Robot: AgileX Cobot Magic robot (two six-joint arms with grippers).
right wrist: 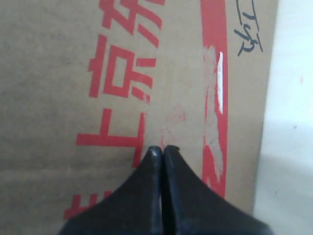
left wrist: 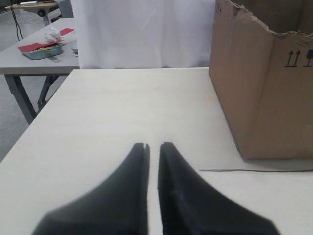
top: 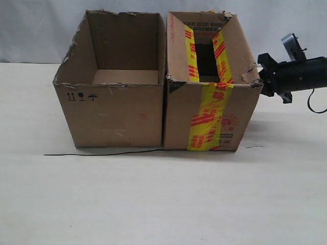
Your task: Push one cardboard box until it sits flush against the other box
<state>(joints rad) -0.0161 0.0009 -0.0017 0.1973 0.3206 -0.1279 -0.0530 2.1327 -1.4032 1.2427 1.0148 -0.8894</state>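
The cardboard box [top: 209,102] with yellow-and-red tape stands right of centre, its left side touching the other box [top: 115,107], a plain one with a ragged rim and black handling symbols. My right gripper [top: 262,76] is shut with its tips pressed on the taped box's right side, well below the top. In the right wrist view my right gripper [right wrist: 163,148] meets the cardboard box [right wrist: 98,73] beside red Chinese print and a red stripe. My left gripper [left wrist: 153,145] is nearly shut, empty, low over the table; the other box [left wrist: 269,93] stands apart from it.
A thin dark wire [top: 102,153] lies on the pale table [top: 163,204] along the front of the boxes. In the left wrist view a second grey table [left wrist: 34,61] with a tray stands beyond the table's edge, and a white curtain [left wrist: 142,29] hangs behind.
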